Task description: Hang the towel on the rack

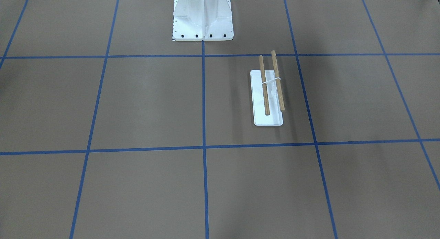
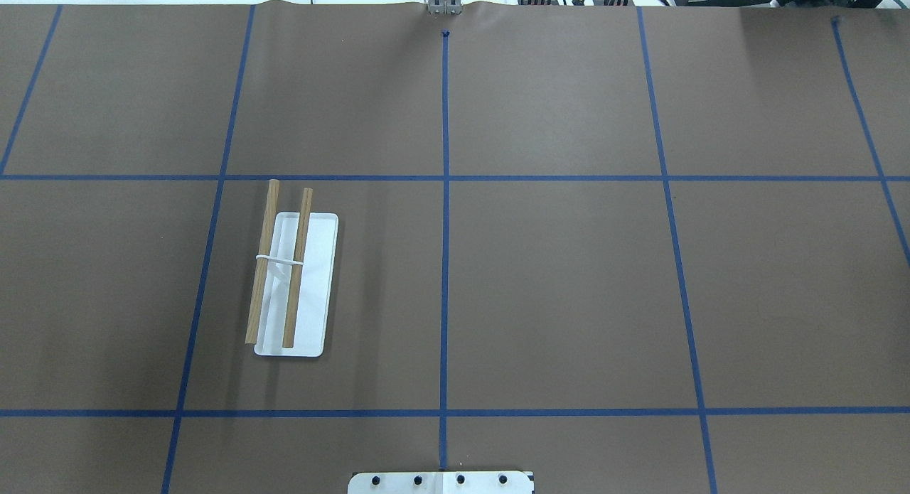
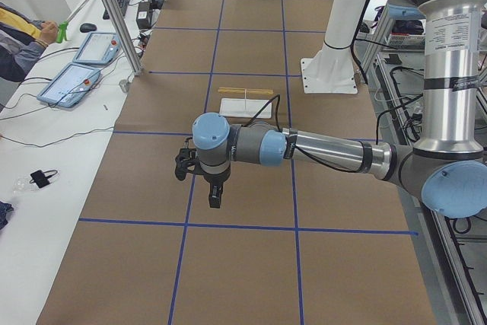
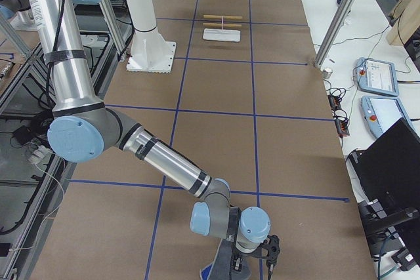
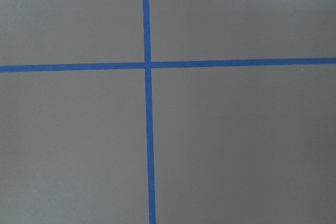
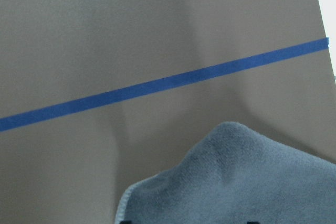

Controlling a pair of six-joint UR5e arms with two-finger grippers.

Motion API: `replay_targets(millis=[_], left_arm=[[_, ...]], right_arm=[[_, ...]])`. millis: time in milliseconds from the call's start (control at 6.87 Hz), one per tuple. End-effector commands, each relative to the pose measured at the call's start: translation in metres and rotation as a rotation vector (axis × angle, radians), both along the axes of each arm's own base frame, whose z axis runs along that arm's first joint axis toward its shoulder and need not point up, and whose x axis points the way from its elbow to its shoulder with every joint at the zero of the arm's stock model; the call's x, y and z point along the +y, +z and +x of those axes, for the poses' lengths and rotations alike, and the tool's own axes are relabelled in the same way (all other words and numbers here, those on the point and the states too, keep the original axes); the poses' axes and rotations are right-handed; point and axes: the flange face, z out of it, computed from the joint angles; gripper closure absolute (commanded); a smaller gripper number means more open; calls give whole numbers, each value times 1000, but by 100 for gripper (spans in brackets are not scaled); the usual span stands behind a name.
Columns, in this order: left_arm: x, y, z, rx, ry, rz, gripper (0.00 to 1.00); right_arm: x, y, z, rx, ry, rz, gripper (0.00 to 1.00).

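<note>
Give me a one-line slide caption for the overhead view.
Small white-based rack with two parallel wooden dowels stands towel-free on the brown, blue-taped table.

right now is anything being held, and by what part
No: the towel shows close under the right wrist camera, but no grip on it shows.

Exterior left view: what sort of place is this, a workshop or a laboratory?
Most likely a robotics laboratory. The left arm reaches over a table papered brown and gridded with blue tape, and control tablets lie on a white side bench.
</note>
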Motion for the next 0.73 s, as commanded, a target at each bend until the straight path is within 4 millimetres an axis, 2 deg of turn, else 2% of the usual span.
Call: replay_targets(millis=[0,291,437,582], left_arm=[[0,-1,0,-1,0,5,2],[0,-1,0,-3,5,11,2],[0,0,0,-5,6,9,2],[0,-1,-1,-6,4,12,2]], right_arm=[[-4,0,-5,3,65,-29,22],[-5,9,-32,8,11,7,25],[-5,10,-36,11,3,7,29],[-5,10,-39,13,-3,7,56]])
